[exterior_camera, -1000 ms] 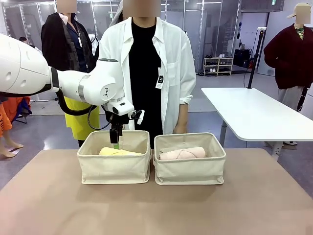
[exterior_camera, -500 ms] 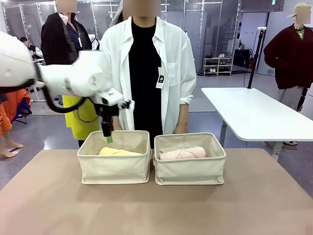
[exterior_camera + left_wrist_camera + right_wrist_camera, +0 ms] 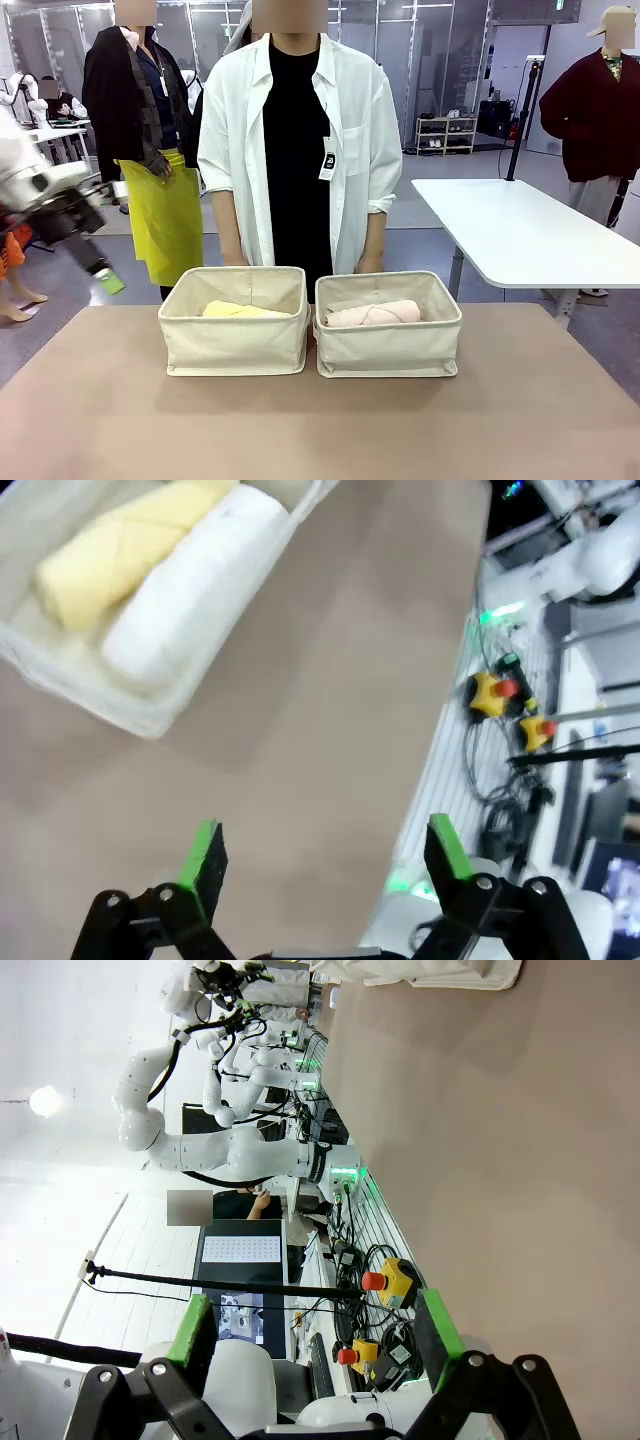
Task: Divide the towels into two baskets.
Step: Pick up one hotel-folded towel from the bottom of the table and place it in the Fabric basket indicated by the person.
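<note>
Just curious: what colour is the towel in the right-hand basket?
Pale pink towel; clearest in the front view.

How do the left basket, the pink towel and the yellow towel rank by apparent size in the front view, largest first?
1. Left basket, clearly the largest.
2. Pink towel, its whole roll showing.
3. Yellow towel, but the basket wall hides much of it, so the two towels cannot be ranked with certainty.

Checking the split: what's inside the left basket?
Left basket holds a yellow towel and a white towel side by side. Anything beneath them is covered.
</note>
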`<state>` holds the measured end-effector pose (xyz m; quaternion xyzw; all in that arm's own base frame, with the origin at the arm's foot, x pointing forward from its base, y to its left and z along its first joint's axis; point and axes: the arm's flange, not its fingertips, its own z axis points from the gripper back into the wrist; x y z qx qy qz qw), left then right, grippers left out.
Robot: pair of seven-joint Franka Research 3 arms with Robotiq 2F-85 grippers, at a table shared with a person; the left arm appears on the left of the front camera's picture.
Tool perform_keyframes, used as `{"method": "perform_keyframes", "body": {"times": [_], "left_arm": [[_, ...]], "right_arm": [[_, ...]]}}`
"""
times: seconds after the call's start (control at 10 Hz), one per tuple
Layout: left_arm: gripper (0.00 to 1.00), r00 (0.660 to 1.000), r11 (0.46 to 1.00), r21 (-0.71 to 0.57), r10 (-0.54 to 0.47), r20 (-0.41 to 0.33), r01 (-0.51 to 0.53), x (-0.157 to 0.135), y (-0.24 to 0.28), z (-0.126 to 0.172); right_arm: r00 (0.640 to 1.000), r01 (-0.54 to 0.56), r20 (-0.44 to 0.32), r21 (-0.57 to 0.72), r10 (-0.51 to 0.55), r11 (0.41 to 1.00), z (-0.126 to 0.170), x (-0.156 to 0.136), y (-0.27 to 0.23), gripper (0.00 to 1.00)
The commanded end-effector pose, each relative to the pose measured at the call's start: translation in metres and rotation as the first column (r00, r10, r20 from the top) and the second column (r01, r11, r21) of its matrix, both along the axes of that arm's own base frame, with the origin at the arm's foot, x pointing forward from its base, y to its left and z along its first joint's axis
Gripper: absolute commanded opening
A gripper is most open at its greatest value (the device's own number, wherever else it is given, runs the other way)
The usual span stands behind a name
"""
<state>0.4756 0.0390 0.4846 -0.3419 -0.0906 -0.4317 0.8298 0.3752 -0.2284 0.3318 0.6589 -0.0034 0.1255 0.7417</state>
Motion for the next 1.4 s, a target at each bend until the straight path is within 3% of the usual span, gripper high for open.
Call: {"method": "perform_keyframes", "body": {"times": [0.0, 0.1, 0.4, 0.5, 0.6, 0.7, 0.8, 1.3], "left_arm": [[1.00, 0.974, 0.956, -0.203, 0.186, -0.128, -0.210, -0.015, 0.054, -0.030], [1.00, 0.936, 0.906, -0.263, 0.281, -0.211, -0.331, -0.030, 0.091, -0.051], [1.00, 0.806, 0.718, -0.390, 0.423, -0.414, -0.577, -0.083, 0.163, -0.128], [1.00, 0.794, 0.675, -0.434, 0.420, -0.440, -0.597, -0.089, 0.175, -0.143], [1.00, 0.794, 0.671, -0.440, 0.411, -0.448, -0.596, -0.088, 0.173, -0.141], [1.00, 0.801, 0.717, -0.401, 0.375, -0.467, -0.570, -0.090, 0.175, -0.140], [1.00, 0.774, 0.696, -0.374, 0.435, -0.460, -0.613, -0.099, 0.182, -0.152], [1.00, 0.774, 0.696, -0.374, 0.435, -0.460, -0.613, -0.099, 0.182, -0.152]], "right_arm": [[1.000, 0.011, 0.005, -0.008, -0.011, 1.000, 0.001, -0.003, 0.004, 1.00], [1.000, 0.011, 0.005, -0.008, -0.011, 1.000, 0.001, -0.003, 0.004, 1.00], [1.000, 0.011, 0.005, -0.008, -0.011, 1.000, 0.001, -0.003, 0.004, 1.00], [1.000, 0.011, 0.005, -0.008, -0.011, 1.000, 0.001, -0.003, 0.004, 1.00], [1.000, 0.011, 0.005, -0.008, -0.011, 1.000, 0.001, -0.003, 0.004, 1.00], [1.000, 0.011, 0.005, -0.008, -0.011, 1.000, 0.001, -0.003, 0.004, 1.00], [1.000, 0.011, 0.005, -0.008, -0.011, 1.000, 0.001, -0.003, 0.004, 1.00], [1.000, 0.011, 0.005, -0.008, -0.011, 1.000, 0.001, -0.003, 0.004, 1.00]]}}
